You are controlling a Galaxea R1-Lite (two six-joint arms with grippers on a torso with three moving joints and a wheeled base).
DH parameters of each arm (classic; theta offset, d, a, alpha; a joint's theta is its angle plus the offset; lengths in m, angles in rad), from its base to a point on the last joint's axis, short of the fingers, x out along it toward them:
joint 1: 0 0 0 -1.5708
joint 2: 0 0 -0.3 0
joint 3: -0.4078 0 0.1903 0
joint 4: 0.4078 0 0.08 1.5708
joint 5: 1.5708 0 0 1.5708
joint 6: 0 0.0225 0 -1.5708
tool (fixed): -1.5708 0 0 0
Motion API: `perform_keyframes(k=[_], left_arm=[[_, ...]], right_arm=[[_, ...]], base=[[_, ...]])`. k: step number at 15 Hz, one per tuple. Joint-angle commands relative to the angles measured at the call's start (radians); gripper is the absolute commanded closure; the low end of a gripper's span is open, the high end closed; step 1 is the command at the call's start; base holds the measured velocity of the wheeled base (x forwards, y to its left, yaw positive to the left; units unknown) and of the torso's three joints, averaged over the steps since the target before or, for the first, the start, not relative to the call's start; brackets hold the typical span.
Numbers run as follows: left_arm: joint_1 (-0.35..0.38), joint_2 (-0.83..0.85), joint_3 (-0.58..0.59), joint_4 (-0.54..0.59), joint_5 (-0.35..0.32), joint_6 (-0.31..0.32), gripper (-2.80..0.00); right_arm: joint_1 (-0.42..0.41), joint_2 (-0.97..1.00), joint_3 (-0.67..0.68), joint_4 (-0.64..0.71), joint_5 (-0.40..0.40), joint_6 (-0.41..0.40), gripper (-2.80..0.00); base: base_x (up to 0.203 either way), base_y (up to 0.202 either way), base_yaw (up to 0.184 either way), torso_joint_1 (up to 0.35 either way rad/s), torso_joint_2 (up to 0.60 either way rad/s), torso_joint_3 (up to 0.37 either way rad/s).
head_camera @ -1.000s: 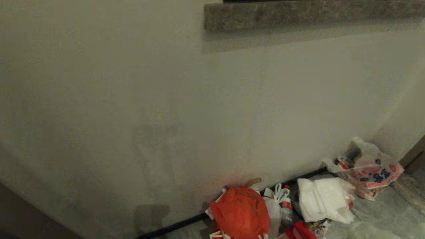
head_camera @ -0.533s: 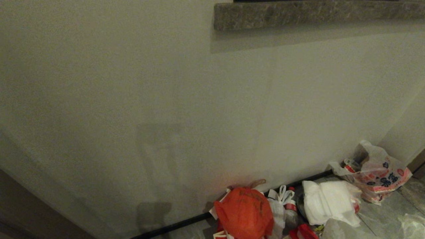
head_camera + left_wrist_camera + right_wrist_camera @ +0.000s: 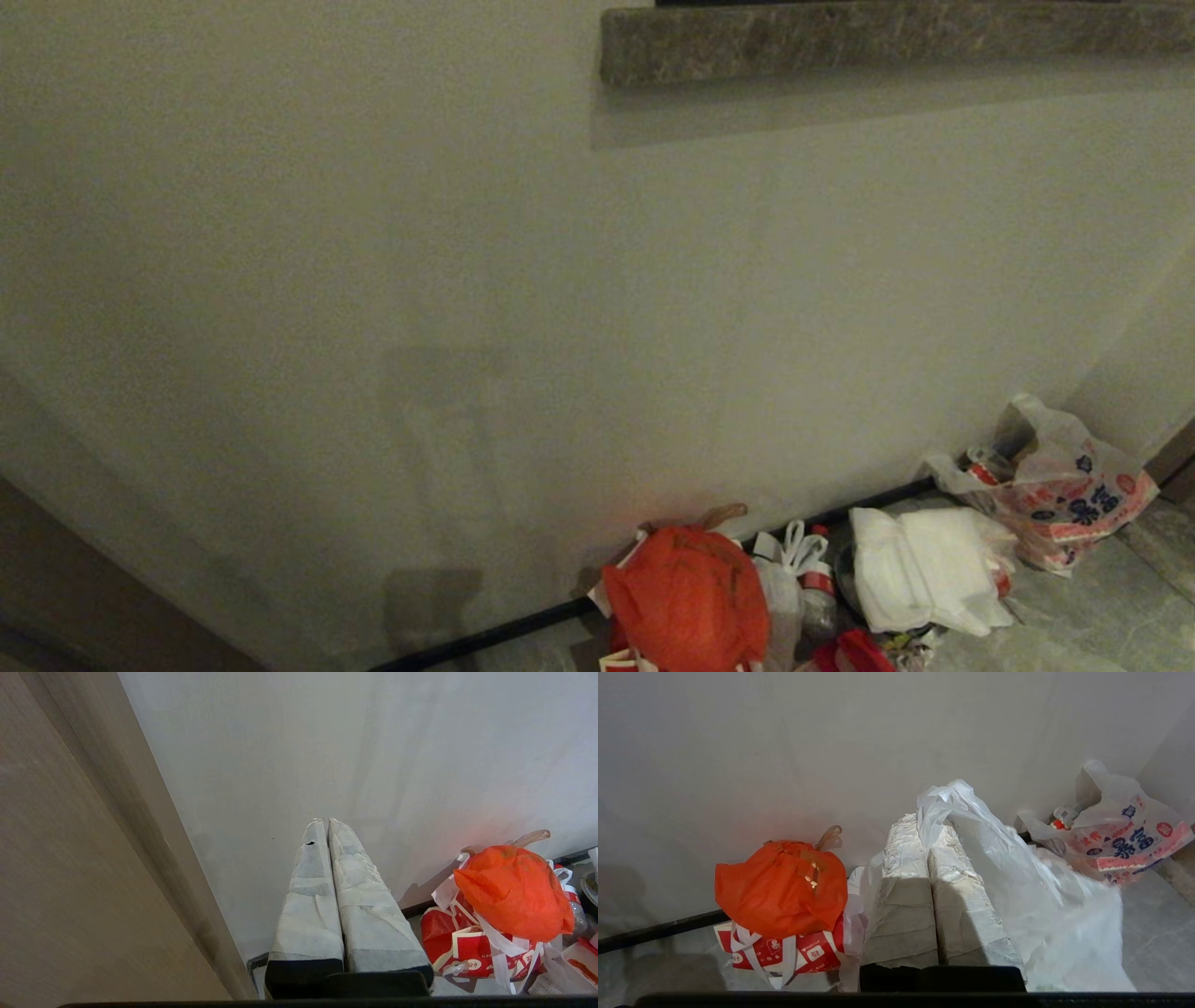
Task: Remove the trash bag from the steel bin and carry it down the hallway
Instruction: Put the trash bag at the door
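The trash bag [image 3: 1017,868] is seen pinched in the closed right pincer [image 3: 927,821], hanging beside it with no bin in view, beyond it an orange bag [image 3: 782,886] against the wall, so only carrying or set-down is judged left.

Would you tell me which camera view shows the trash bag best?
The right wrist view: the trash bag hangs pinched between the right gripper fingers, filling the foreground. The head and left wrist views do not show it.
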Motion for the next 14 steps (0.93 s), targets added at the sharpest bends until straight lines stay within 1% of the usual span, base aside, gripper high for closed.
perform_keyframes(k=[1, 4, 14], left_arm=[[0.001, 0.001, 0.000, 0.000, 0.000, 0.000, 0.00], [0.001, 0.001, 0.000, 0.000, 0.000, 0.000, 0.00], [0.001, 0.001, 0.000, 0.000, 0.000, 0.000, 0.00]], right_arm=[[0.000, 0.000, 0.000, 0.000, 0.000, 0.000, 0.00], [0.000, 0.000, 0.000, 0.000, 0.000, -0.002, 0.00], [0.000, 0.000, 0.001, 0.000, 0.001, 0.000, 0.00]], base=[[0.000, 0.000, 0.000, 0.006, 0.01, -0.037], [0.000, 0.000, 0.000, -0.002, 0.00, -0.141], [0.000, 0.000, 0.000, 0.002, 0.00, -0.194]])
